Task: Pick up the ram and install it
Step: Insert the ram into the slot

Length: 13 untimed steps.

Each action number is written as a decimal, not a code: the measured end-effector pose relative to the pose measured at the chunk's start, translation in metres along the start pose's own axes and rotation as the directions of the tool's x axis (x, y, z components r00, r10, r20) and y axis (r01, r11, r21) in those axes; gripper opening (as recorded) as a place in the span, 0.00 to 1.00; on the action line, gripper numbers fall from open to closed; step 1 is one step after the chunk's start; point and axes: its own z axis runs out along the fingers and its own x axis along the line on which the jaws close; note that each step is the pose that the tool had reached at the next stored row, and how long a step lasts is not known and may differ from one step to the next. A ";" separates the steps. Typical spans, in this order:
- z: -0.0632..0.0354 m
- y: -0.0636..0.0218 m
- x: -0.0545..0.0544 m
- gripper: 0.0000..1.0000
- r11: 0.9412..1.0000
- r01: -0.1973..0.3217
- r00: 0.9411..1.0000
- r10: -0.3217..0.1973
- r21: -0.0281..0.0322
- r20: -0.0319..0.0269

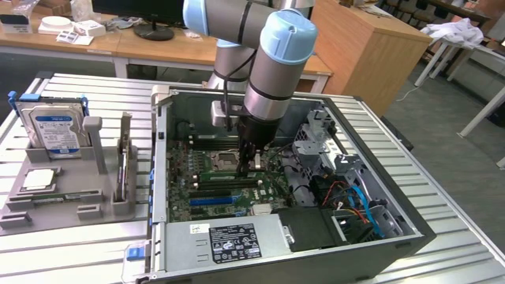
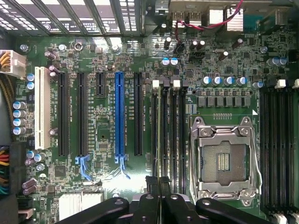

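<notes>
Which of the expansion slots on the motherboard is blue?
The blue expansion slot sits between two black slots; the rest are black save one white slot at the row's end.

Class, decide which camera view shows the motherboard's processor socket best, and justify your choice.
The wrist view: it looks straight down on the processor socket, showing its metal frame and contact field unobstructed. The exterior view shows the processor socket from farther off, at a slant, beside the gripper.

Green motherboard [image 2: 105, 116], one blue slot [image 2: 120, 112] among black slots [image 2: 63, 112], a white slot [image 2: 42, 107], black gripper [image 2: 159, 181], silver hard drive [image 1: 54, 108] with blue label [image 1: 55, 133], grey holder [image 1: 71, 177], light-blue caps [image 1: 288, 35] on grey arm [image 1: 268, 100]
</notes>
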 end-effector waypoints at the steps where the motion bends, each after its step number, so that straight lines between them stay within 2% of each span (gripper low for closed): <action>1: 0.0000 0.0000 0.000 0.12 1.000 0.000 1.000 0.000 0.000 0.000; 13: 0.0030 0.0009 0.000 0.12 1.000 0.000 1.000 0.000 0.000 0.000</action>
